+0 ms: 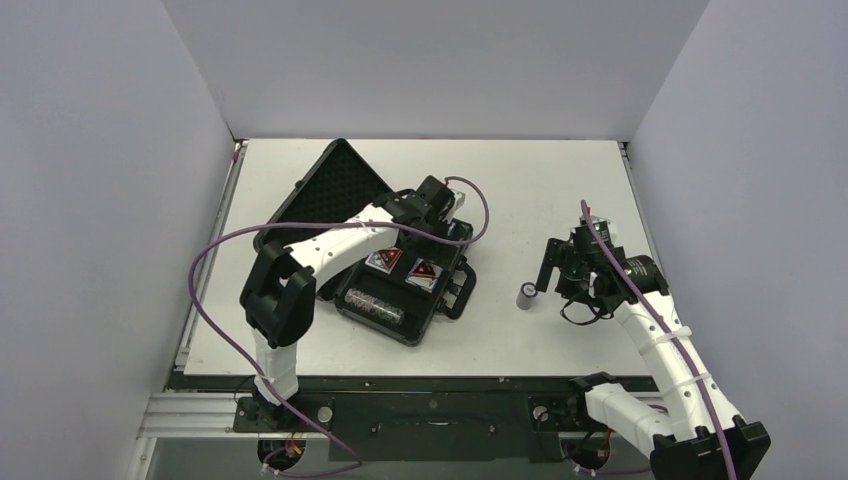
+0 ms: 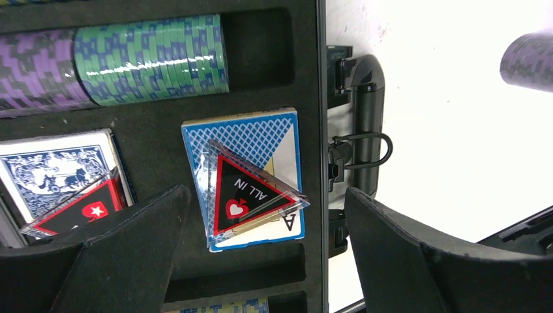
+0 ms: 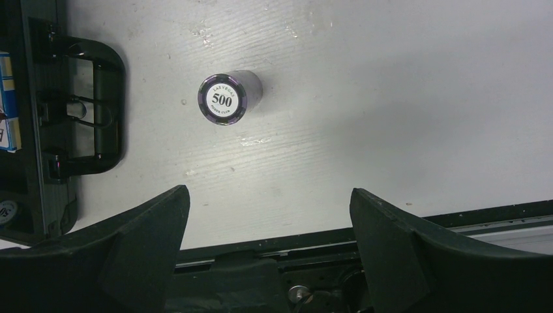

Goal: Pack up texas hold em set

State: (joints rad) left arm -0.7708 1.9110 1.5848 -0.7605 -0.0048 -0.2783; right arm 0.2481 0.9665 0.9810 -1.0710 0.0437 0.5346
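Note:
The black briefcase [image 1: 425, 320] lies open left of centre, its foam lid [image 1: 330, 190] raised behind. In the left wrist view its foam tray [image 2: 150, 140] holds a green chip roll [image 2: 153, 59], a purple chip roll [image 2: 36, 72], and two blue card decks [image 2: 274, 134] [image 2: 55, 163], each with a red-black triangle [image 2: 244, 192] [image 2: 85, 208] on top. My left gripper [image 2: 267, 222] is open and empty above the tray near the handle [image 2: 365, 124]. A purple "500" chip roll [image 3: 225, 98] stands upright on the table, right of the case. My right gripper [image 3: 267, 202] is open and empty, apart from it.
White walls close in the white table [image 1: 540, 190] on three sides. The white table lies under my right fingers. A purple cable [image 1: 220, 250] loops off the left arm. The standing roll also shows in the top view [image 1: 526, 296] and the left wrist view [image 2: 528, 59].

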